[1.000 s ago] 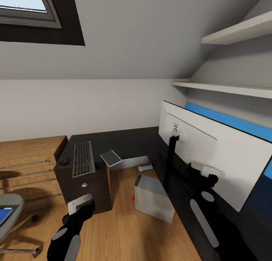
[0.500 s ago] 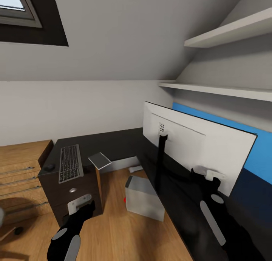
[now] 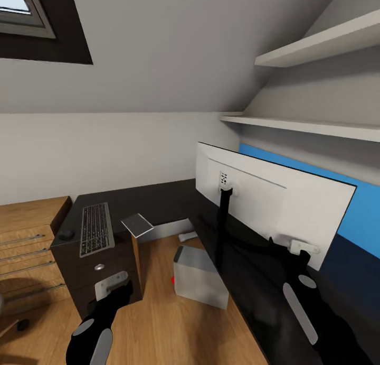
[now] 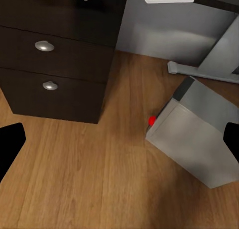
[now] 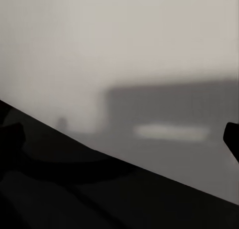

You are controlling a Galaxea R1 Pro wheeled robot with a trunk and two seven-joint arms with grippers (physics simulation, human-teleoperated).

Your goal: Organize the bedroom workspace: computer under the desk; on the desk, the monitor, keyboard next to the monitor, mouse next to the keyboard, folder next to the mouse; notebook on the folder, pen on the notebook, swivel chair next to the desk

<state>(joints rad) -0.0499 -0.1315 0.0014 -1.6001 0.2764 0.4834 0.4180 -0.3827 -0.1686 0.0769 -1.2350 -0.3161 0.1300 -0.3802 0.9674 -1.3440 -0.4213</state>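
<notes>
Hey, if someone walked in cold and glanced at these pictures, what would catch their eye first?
Probably the monitor, its white back toward the camera, standing on the desk's right wing by a blue wall panel. Next, the computer with its red light, on the wood floor under the desk. Then the keyboard on the desk's left end.

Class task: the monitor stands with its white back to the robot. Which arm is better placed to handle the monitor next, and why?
Probably the right. The right gripper is up against the monitor at its lower edge over the desk, while the left gripper hangs low before the drawers, far from it.
</notes>
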